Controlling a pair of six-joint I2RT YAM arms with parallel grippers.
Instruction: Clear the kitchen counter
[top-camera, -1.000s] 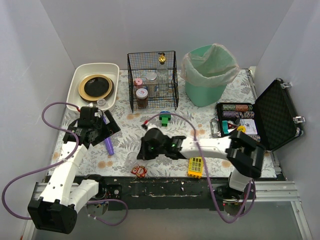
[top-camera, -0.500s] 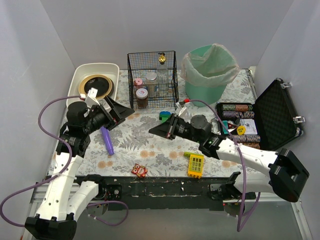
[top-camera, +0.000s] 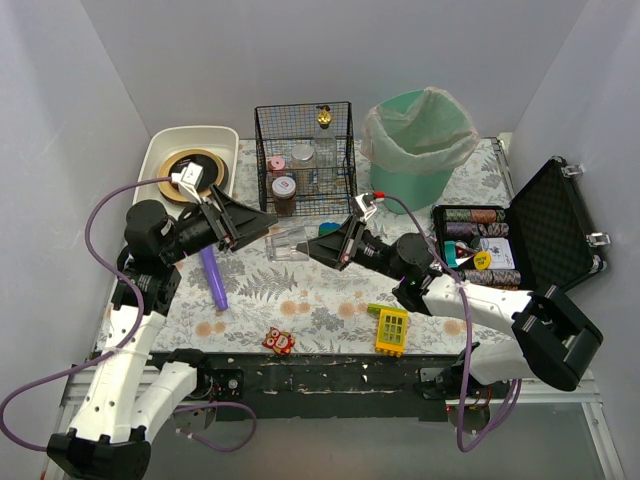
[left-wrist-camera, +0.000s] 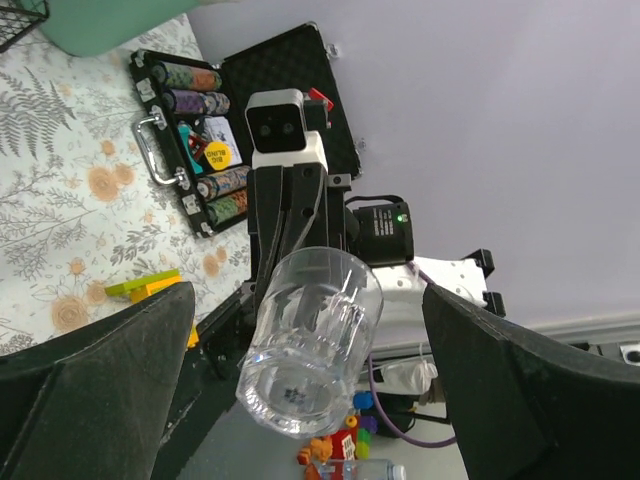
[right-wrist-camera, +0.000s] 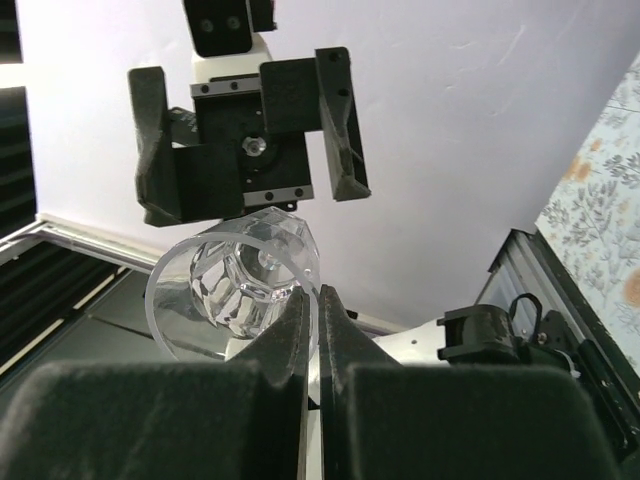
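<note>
A clear faceted glass hangs in the air above the kitchen counter, lying on its side. My right gripper is shut on its rim, one finger inside and one outside; the right wrist view shows the glass just past the closed fingertips of the right gripper. My left gripper faces it from the left, open. In the left wrist view the glass shows base first between the spread fingers of the left gripper, with a gap on each side.
On the counter lie a purple stick, a red owl toy, a yellow block and a green piece. At the back stand a white tub with a plate, a wire basket and a green bin. An open chip case is at right.
My right gripper rose from the front of the counter to mid-air, holding the glass. My left gripper lifted, swung right to face it, and now has the glass just beyond its fingertips.
</note>
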